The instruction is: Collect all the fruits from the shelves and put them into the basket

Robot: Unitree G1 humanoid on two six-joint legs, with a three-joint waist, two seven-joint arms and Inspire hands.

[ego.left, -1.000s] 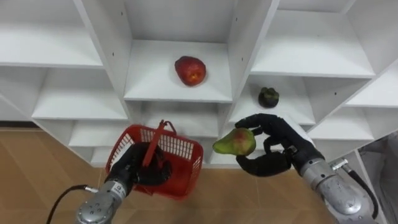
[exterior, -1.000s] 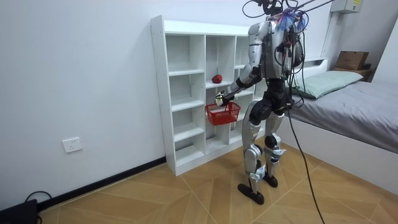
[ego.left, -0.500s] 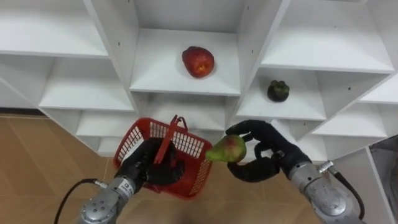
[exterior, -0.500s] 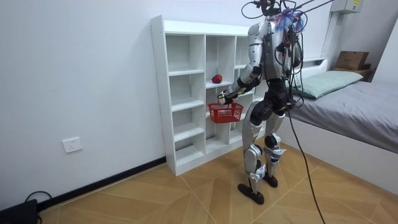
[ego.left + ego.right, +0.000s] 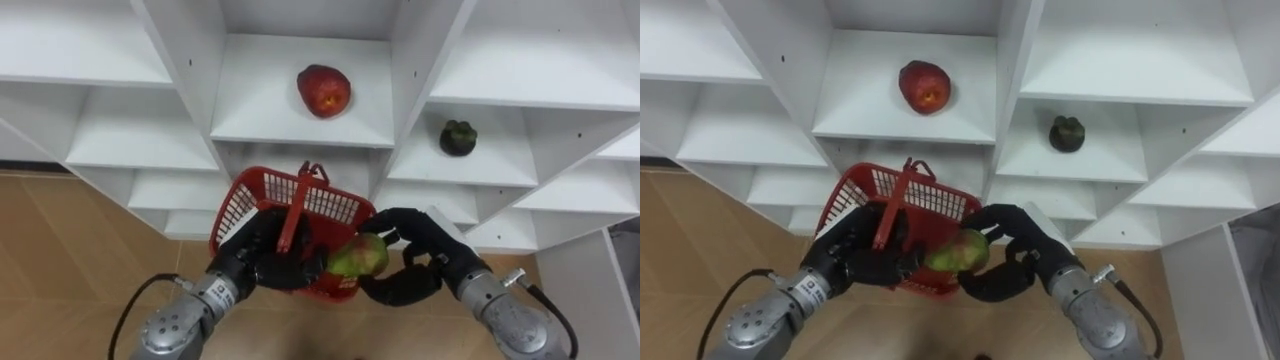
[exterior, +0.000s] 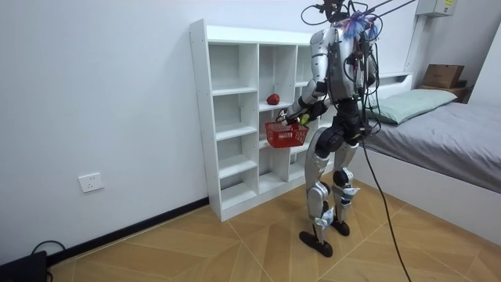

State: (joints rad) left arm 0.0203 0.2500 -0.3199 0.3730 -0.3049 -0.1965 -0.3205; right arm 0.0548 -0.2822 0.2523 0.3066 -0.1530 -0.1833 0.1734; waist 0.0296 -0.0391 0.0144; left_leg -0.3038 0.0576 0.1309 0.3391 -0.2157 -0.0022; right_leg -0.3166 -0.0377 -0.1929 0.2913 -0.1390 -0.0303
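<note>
My right hand (image 5: 420, 262) is shut on a green-red pear (image 5: 359, 257) and holds it at the near rim of a red plastic basket (image 5: 290, 205). My left hand (image 5: 262, 262) is shut on the basket, gripping its near side by the red handle (image 5: 298, 208). A red apple (image 5: 323, 89) lies on the middle shelf of the white closet (image 5: 310, 125). A dark mangosteen (image 5: 458, 137) sits on the shelf to the right. In the room view I stand upright facing the closet (image 6: 235, 117), with the basket (image 6: 285, 134) held in front of it.
White shelf dividers (image 5: 190, 80) flank the middle compartment. Wooden floor (image 5: 70, 260) lies below. In the room view a bed (image 6: 446, 133) stands at the room view's right, and a wall socket (image 6: 90, 182) at the room view's left.
My right hand has brought the pear left and down to the basket's rim. The left hand has raised the basket and moved it right, toward the pear.
</note>
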